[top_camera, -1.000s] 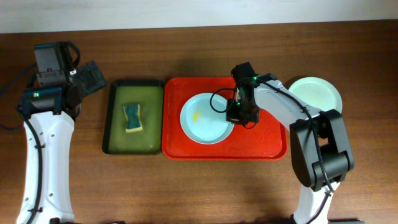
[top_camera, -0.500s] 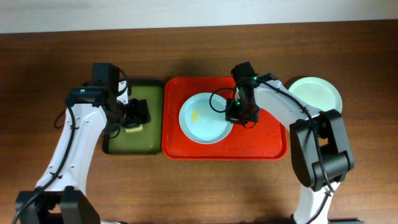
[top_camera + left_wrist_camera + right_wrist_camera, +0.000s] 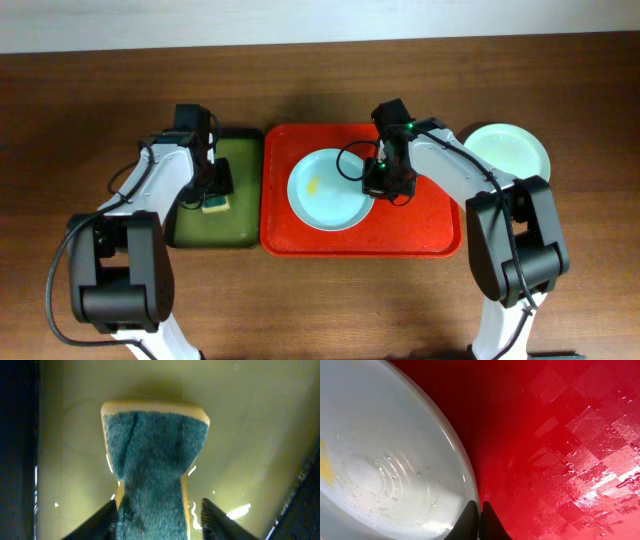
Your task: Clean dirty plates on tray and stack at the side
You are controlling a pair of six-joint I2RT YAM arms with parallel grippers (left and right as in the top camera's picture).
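Observation:
A pale blue plate (image 3: 328, 190) with a small yellow smear (image 3: 316, 185) lies on the left half of the red tray (image 3: 430, 225). My right gripper (image 3: 385, 185) is shut on that plate's right rim; in the right wrist view the two fingers (image 3: 480, 507) pinch the edge of the plate (image 3: 385, 460) above the wet tray (image 3: 560, 435). My left gripper (image 3: 213, 192) is down in the dark green basin over a blue-topped yellow sponge (image 3: 155, 460). Its jaws (image 3: 159, 510) straddle the sponge's narrow waist. One finger touches the sponge and a small gap shows at the other.
The green basin (image 3: 235, 225) holds yellowish water and stands just left of the tray. A pale mint-green plate (image 3: 510, 150) rests on the wooden table right of the tray, beside my right arm.
My left arm has swung in from the far left and come down into the basin, with its jaws narrowing around the sponge. The right gripper and the blue plate have not moved.

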